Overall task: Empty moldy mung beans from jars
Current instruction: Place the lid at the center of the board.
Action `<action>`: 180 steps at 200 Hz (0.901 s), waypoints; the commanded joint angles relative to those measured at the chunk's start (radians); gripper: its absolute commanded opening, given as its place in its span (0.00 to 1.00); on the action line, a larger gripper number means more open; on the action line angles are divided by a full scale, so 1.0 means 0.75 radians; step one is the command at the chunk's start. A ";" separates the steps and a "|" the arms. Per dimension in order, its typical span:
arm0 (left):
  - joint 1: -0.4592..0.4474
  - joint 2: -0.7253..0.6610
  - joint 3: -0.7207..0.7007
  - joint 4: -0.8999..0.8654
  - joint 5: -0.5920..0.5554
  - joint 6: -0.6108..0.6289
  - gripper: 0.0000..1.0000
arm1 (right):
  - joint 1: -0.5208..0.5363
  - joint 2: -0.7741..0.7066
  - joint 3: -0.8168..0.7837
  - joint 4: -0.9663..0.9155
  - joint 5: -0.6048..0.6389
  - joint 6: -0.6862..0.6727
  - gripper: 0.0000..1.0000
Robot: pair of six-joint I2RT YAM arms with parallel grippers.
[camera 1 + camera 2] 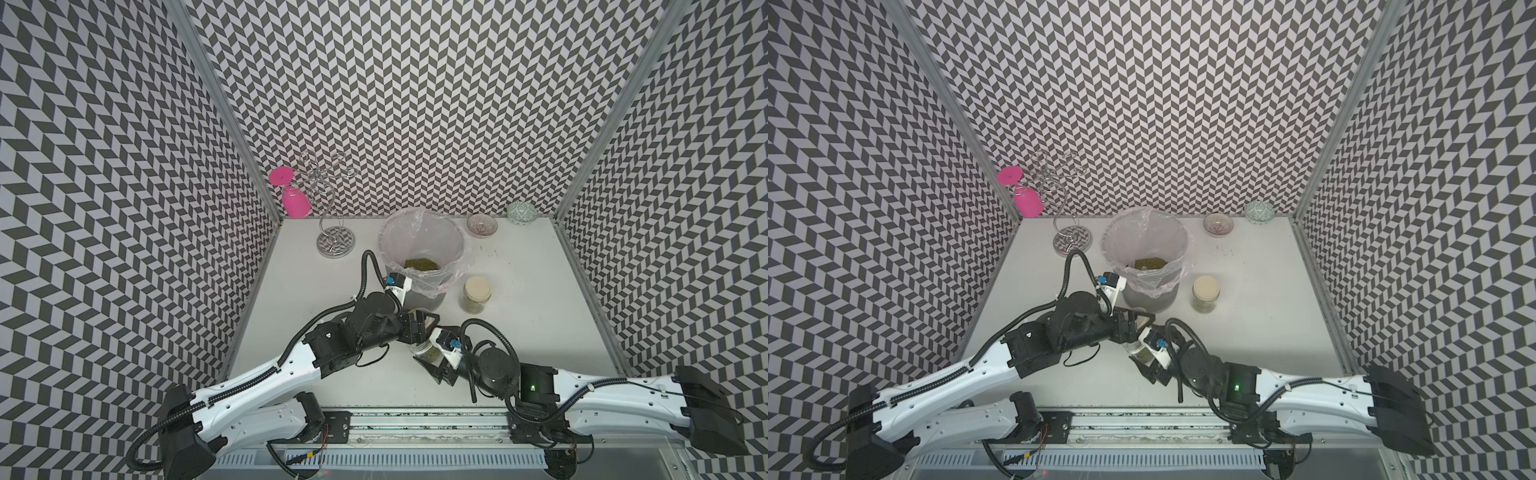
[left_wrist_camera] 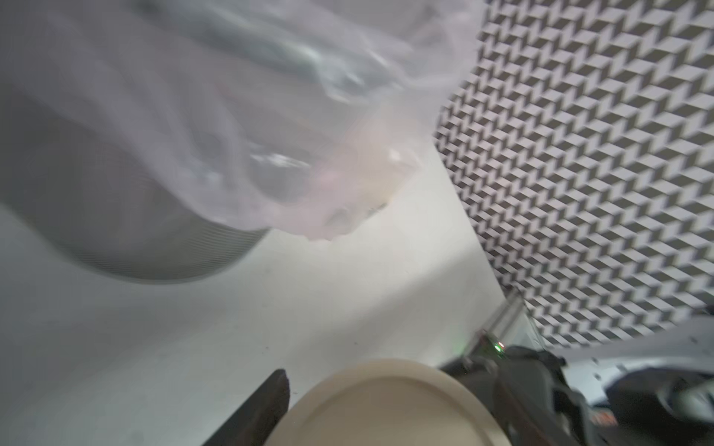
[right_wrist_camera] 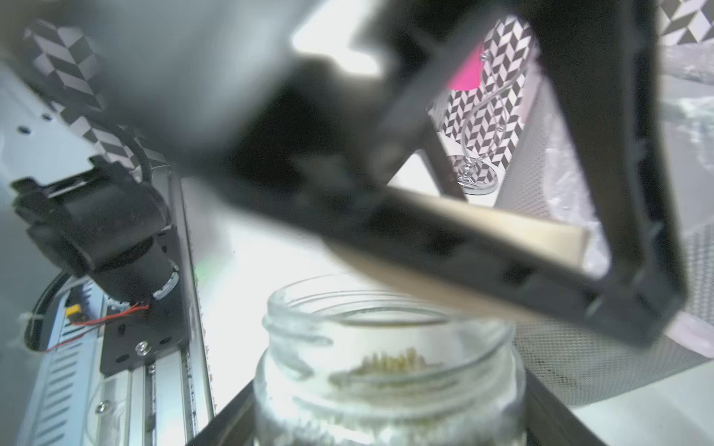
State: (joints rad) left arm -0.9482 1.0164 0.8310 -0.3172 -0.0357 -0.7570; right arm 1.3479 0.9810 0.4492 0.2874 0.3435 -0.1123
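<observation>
My right gripper [image 1: 430, 359] is shut on a clear glass jar [image 1: 424, 351], near the table's front centre in both top views. In the right wrist view this jar [image 3: 386, 347] has its mouth uncovered and moldy mung beans [image 3: 390, 361] inside. Its cream lid [image 3: 502, 228] hangs tilted just above the mouth, with my left gripper [image 1: 419, 322] shut on it. The same lid [image 2: 386, 409] fills the space between the fingers in the left wrist view. A second jar [image 1: 476, 295], with its lid on, stands right of the bin. More beans [image 1: 420, 264] lie in the bin.
The grey bin [image 1: 386, 232] with a plastic liner stands just behind my left gripper. A wire stand [image 1: 336, 243] with a pink glass [image 1: 293, 201] hung on it is at the back left. Two patterned bowls [image 1: 482, 225] [image 1: 522, 212] sit at the back right.
</observation>
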 commanded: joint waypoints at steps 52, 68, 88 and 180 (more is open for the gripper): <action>0.052 -0.008 0.007 -0.149 -0.223 -0.062 0.14 | 0.054 -0.036 0.062 0.244 0.031 -0.052 0.37; 0.074 -0.046 -0.042 -0.098 -0.206 -0.052 0.14 | 0.054 -0.049 0.062 0.217 0.046 -0.020 0.37; 0.091 -0.098 -0.135 -0.049 -0.227 -0.033 0.17 | 0.052 -0.092 0.058 0.177 0.077 0.023 0.37; 0.143 -0.176 -0.763 0.523 -0.318 -0.077 0.31 | 0.037 -0.331 -0.024 0.107 0.111 0.070 0.37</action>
State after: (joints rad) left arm -0.8501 0.8589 0.3180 -0.1211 -0.2268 -0.7883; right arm 1.3823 0.7750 0.4316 0.3111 0.4011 -0.0807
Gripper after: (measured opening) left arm 0.765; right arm 0.813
